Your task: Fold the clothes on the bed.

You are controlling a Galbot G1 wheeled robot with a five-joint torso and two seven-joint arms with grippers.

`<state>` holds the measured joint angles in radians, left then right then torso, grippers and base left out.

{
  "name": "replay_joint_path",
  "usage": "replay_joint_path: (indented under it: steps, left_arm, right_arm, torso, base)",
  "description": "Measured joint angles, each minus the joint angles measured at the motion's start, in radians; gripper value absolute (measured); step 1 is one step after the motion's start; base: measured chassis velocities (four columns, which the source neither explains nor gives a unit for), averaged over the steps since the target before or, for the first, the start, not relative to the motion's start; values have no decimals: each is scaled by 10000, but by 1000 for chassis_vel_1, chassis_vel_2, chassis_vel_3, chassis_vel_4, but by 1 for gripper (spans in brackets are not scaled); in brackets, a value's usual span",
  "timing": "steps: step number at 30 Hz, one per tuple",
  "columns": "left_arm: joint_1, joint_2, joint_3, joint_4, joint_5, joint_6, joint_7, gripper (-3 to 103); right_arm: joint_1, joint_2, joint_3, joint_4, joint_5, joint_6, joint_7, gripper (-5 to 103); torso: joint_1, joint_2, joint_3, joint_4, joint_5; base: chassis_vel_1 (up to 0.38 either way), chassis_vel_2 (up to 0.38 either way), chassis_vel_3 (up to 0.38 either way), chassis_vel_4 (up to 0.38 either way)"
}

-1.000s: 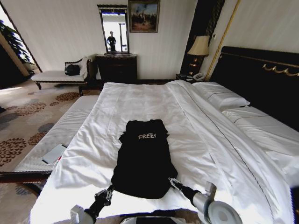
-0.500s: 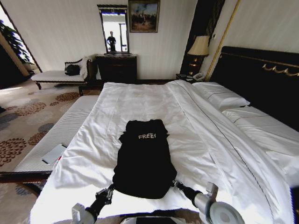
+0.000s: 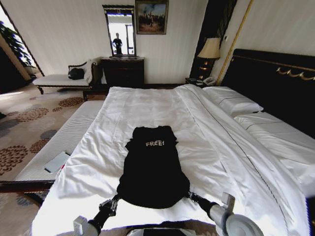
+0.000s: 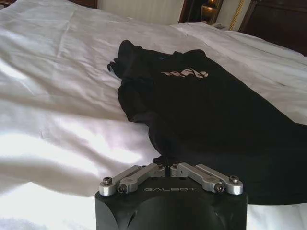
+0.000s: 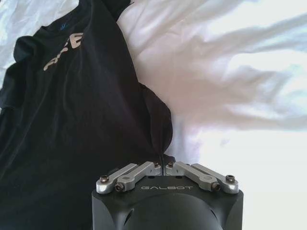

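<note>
The clothes, a black T-shirt with white "FREE!" lettering, lie flat on the white duvet of the bed, collar away from me and sleeves folded in. My left gripper is shut on the near left hem corner. My right gripper is shut on the near right hem corner. In the left wrist view the left gripper pinches black fabric of the clothes. In the right wrist view the right gripper holds a raised fold of the clothes.
White pillows and a dark headboard lie at the right. A pale striped bench with a flat white object runs along the bed's left side. Dresser and lamp stand by the far wall.
The right gripper has moved right and a little nearer with its hem corner, so the shirt's near hem is wider. The left gripper has barely shifted.
</note>
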<state>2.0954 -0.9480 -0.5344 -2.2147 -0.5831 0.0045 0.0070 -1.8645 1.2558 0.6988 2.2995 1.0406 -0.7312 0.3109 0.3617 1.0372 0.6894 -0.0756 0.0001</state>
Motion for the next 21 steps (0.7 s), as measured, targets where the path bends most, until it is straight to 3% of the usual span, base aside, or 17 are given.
replay_joint_path:
  steps: [5,9,10,13,17,21]
  left_arm:
    - [319,-17,-132,-92,19,-178,11,0]
    - [613,-68,-300,-196,25,-356,22,0]
    - [613,-68,-300,-196,25,-356,22,0]
    - [1038,-70,-489,-218,24,-602,22,0]
    - [1482,-78,-681,-215,16,-860,22,0]
    - [1969,-145,-712,-215,185,-1186,14,0]
  right_arm:
    - [-394,-74,123,154,-1118,135,-369,0]
    - [-886,94,-145,497,-2819,345,-694,0]
    - [-886,94,-145,497,-2819,345,-694,0]
    - [-1306,276,-447,624,-4429,737,-1097,0]
    - [-1475,380,-699,473,-5523,1201,-1435,0]
    - [-1382,457,-1007,262,-5760,1531,-1530,0]
  torso:
    - [0,0,0,0,1]
    - [0,0,0,0,0]
    - [0,0,0,0,0]
    - [0,0,-1,-1,-1]
    - [-1,0,-1,-3,-2]
    - [0,0,0,-1,0]
  base:
    - [0,0,0,0]
    - [0,0,0,0]
    - [0,0,0,0]
    - [0,0,0,0]
    - [0,0,0,0]
    - [0,0,0,0]
